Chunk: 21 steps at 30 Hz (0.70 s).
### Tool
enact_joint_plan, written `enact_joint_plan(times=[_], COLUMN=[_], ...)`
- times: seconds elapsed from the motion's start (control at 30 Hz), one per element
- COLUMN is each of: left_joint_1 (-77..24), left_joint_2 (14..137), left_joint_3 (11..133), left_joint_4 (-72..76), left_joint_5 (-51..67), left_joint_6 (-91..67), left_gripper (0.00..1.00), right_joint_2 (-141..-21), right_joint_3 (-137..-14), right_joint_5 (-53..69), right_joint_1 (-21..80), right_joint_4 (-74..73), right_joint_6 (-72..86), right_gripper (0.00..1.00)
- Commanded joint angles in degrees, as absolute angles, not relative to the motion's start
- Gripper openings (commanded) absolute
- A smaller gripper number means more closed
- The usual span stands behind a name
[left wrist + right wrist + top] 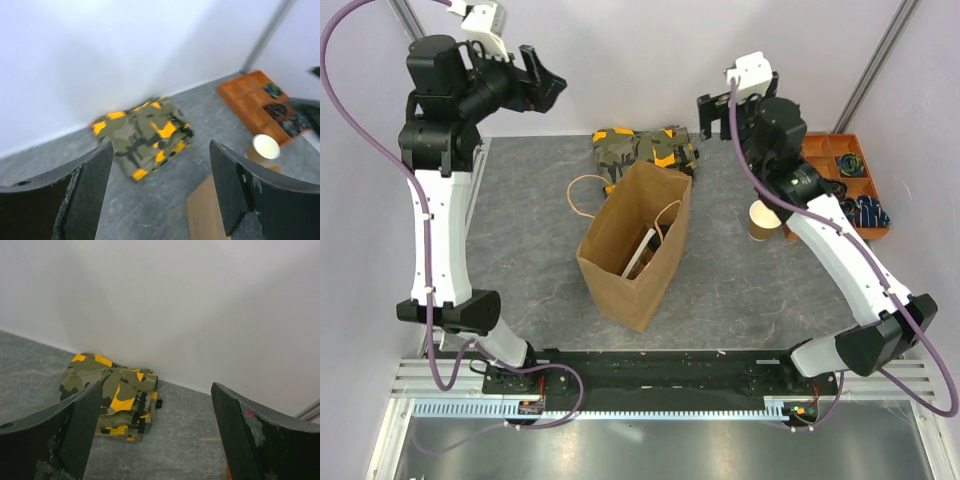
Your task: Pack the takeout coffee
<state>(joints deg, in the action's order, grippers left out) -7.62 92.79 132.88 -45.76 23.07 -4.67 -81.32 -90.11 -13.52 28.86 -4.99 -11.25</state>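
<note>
Both arms are raised over the far half of the table point(520, 250), and neither holds anything. The left gripper point(545, 85) hangs at about 10 o'clock from the paper bag point(635, 245). In its wrist view the left gripper point(161, 150) has its fingers point(92, 190) spread wide, with only the scene below between them. The right gripper point(718, 118) hangs at about 1 o'clock from the bag. In its own view the right gripper point(156, 390) is just as wide, fingers point(80, 425) far apart and empty.

The bag stands near the middle of the table, its mouth open to the overhead camera and its two loop handles loose. Inside, only a pale strip and shadow can be made out. The takeout coffee can be picked out in the overhead and left wrist views; it stands outside the bag.

At 12 o'clock from the bag, close to the back wall, lies a folded camouflage cloth point(645, 148) in olive, black and orange. Both wrist cameras also look down on the cloth point(145, 132) point(112, 390).

At 3 o'clock from the bag stands the takeout coffee, a lidless cup point(763, 220) with a pale inside, partly behind the right arm. In the left wrist view the cup point(266, 146) sits just beside the orange tray point(250, 100). That compartment tray point(845, 180) lies at 2 o'clock, at the table's right edge, with small dark items in some compartments.
</note>
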Motion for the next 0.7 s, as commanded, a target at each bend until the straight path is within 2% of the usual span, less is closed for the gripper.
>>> enact_joint_plan(times=[0.0,0.1,0.2,0.37,0.5,0.67], left_joint_1=[-0.98,4.91,7.82,8.53,8.44,8.44], left_joint_2=[94.57,96.06,97.90,103.88,104.50,101.96], left_joint_3=[130.18,127.28,123.67,124.63,118.24,110.23], left_joint_4=[-46.49,-48.68,-51.76,-61.94,-62.40,-58.72], left_joint_5=[31.09,35.58,39.20,36.39,32.35,30.76], left_joint_6=[-10.02,-9.93,-7.05,-2.20,-0.27,-0.09], left_gripper=[0.88,1.00,1.00,1.00,1.00,1.00], right_joint_2=[-84.10,-86.74,-88.59,-90.88,-92.37,-92.90], right_joint_3=[-95.52,-97.11,-95.98,-92.82,-89.66,-87.81], right_joint_5=[-8.81,-5.20,-0.09,5.97,8.43,9.75], right_joint_1=[21.04,15.06,9.78,3.17,-2.00,-3.69], right_joint_4=[-10.88,-16.16,-19.94,-25.66,-28.21,-29.53], right_joint_6=[-0.98,3.60,4.74,5.36,5.19,4.40], right_gripper=[0.98,0.98,0.98,0.98,0.98,0.98])
